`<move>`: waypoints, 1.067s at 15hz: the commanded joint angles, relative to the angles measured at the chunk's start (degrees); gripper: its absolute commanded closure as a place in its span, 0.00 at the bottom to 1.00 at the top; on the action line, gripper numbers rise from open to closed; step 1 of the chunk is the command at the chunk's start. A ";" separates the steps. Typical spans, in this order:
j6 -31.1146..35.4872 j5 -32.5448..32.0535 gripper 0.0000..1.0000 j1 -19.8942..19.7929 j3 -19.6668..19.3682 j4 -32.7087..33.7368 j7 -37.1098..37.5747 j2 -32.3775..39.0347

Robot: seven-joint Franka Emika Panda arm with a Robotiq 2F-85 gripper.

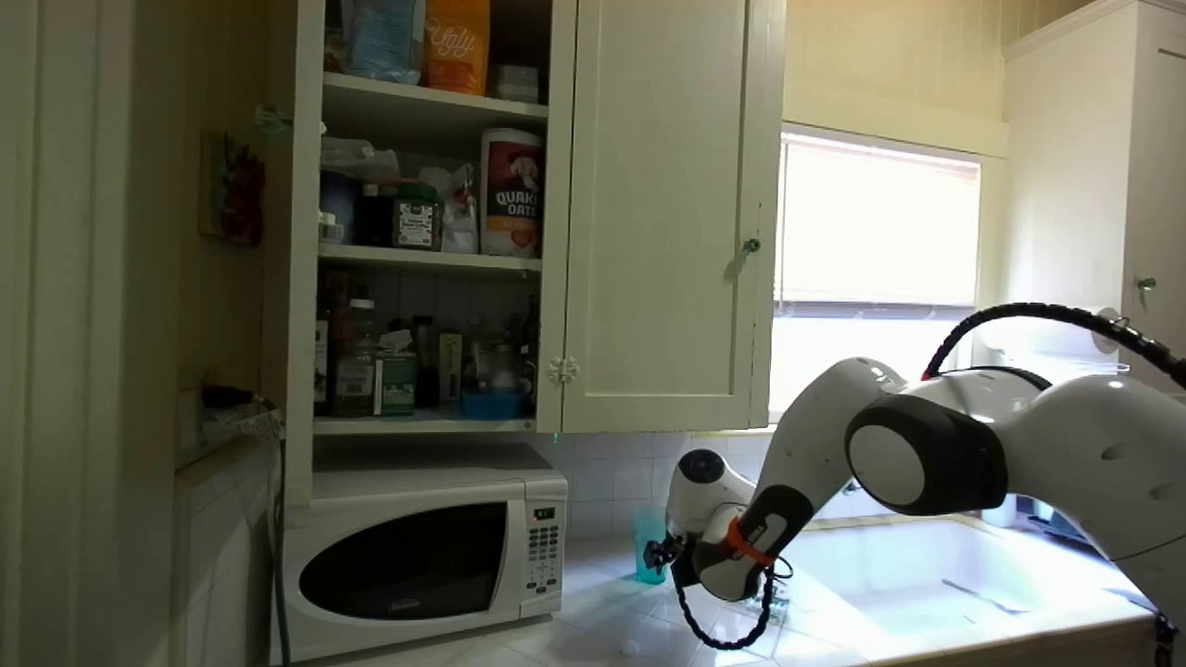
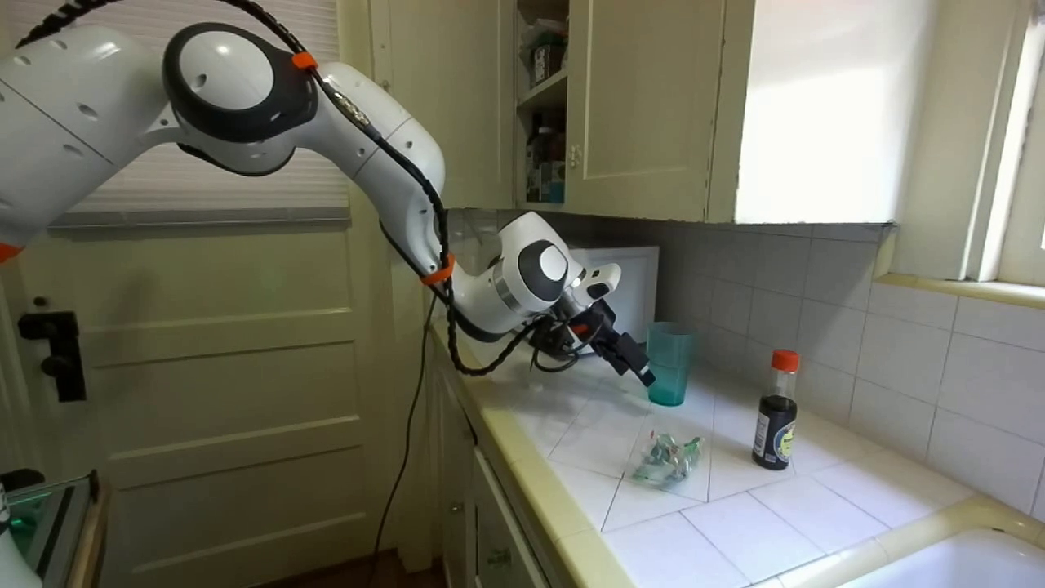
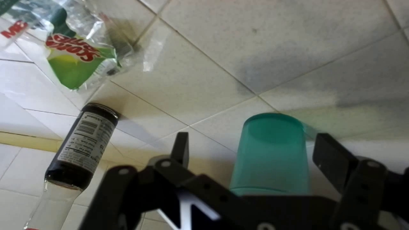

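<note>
Presently, the gripper (image 3: 254, 145) has its two fingers spread wide, one to the left and one to the right of a translucent teal cup (image 3: 271, 156) in the wrist view, with a gap on either side; how far the cup sits in between the fingers cannot be told. The cup stands upright on the white tiled counter (image 2: 710, 531), just right of the gripper in an exterior view. Nearer than the cup and farther right, a bottle (image 2: 774, 433) of dark liquid with a red cap stands upright. A crumpled clear plastic package (image 2: 668, 461) lies on the counter to the left of the bottle, also nearer than the cup; the wrist view shows its green and yellow label with red lettering. In an exterior view, a white microwave (image 1: 408, 565) sits on the left, beneath a cabinet (image 1: 653, 213) whose left section shows its shelves, holding among other things a dark jar (image 1: 417, 222) with a green lid and, to its right, an oats canister (image 1: 512, 195). The arm (image 1: 1066, 445) extends in from the right, where a sink (image 1: 871, 574) has a utensil (image 1: 987, 596) in it, and a window (image 1: 876, 222) is set in the far wall.
</note>
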 commanded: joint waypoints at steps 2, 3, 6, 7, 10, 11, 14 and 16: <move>0.70 1.33 0.00 -1.89 0.88 5.47 -0.31 4.14; 0.91 1.77 0.00 -2.62 1.60 6.58 -0.76 4.92; 1.93 9.96 0.00 -2.06 1.04 9.65 -7.58 7.88; 1.86 13.47 0.00 -2.30 1.73 10.56 -11.07 8.74; 1.08 20.91 0.00 -2.14 2.14 13.66 -17.90 11.08; 0.68 23.02 0.00 -2.13 2.19 14.90 -19.77 11.96; -0.29 26.86 0.00 -1.23 0.60 17.89 -22.34 14.14; -1.03 28.58 0.00 -0.87 -0.37 19.40 -22.66 15.23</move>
